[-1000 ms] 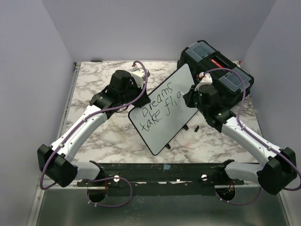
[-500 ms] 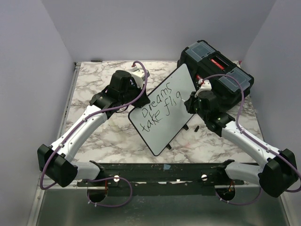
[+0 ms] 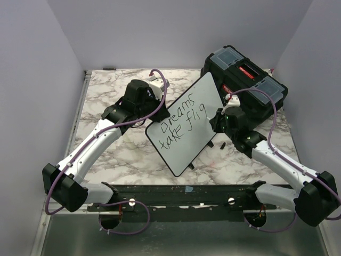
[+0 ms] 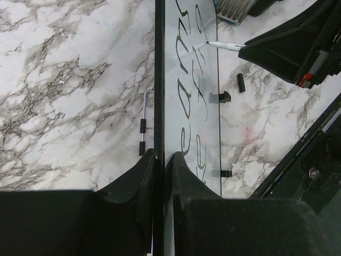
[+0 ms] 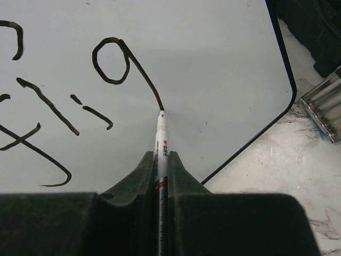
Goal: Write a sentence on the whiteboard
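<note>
I see whiteboard (image 3: 186, 125) at middle of desk (image 3: 106, 90), far corner beside toolbox (image 3: 250, 74). My left end effector (image 4: 159, 160) clamps its edge. My right end effector (image 5: 161, 160) grips marker (image 5: 161, 144), tip touching board at "g" tail; sentence (image 3: 184, 120) reads "Dreams take flig".

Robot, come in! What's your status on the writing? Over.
Left gripper jaws shut on whiteboard edge. Right gripper jaws shut on marker, tip on board. Sentence reads "Dreams take flig". Toolbox behind, not blocking.

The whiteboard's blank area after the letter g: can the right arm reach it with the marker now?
Probably yes. The right gripper holds the marker with its tip on the whiteboard at the g tail, and the surface beyond is bare, nothing blocking.
</note>
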Available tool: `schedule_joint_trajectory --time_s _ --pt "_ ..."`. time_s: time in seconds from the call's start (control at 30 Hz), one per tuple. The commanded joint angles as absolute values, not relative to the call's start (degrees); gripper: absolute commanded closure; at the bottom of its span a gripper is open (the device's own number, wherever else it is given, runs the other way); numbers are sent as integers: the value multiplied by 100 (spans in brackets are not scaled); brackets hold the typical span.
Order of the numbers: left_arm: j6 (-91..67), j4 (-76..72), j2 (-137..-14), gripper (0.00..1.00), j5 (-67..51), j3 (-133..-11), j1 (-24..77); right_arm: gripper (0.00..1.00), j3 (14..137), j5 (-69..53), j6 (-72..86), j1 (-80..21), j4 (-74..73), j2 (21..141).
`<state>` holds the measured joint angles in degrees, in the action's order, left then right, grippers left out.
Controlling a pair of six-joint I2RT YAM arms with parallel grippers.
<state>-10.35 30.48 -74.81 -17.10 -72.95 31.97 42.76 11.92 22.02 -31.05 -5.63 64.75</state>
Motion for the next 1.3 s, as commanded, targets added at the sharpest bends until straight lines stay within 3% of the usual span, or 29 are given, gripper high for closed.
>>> schedule_joint_trajectory --time_s 0.0,0.73,1.27 --pt "-457 3981 -7655 100 -1531 -7022 3375 99 4159 790 2359 -3120 -635 6442" --pt "-448 3980 -7595 100 -1474 -7009 3375 99 4596 546 2433 -3118 -558 6469" --pt "-457 3973 -7514 100 -1481 -7005 3370 99 5183 1199 2185 -3110 -340 5917"
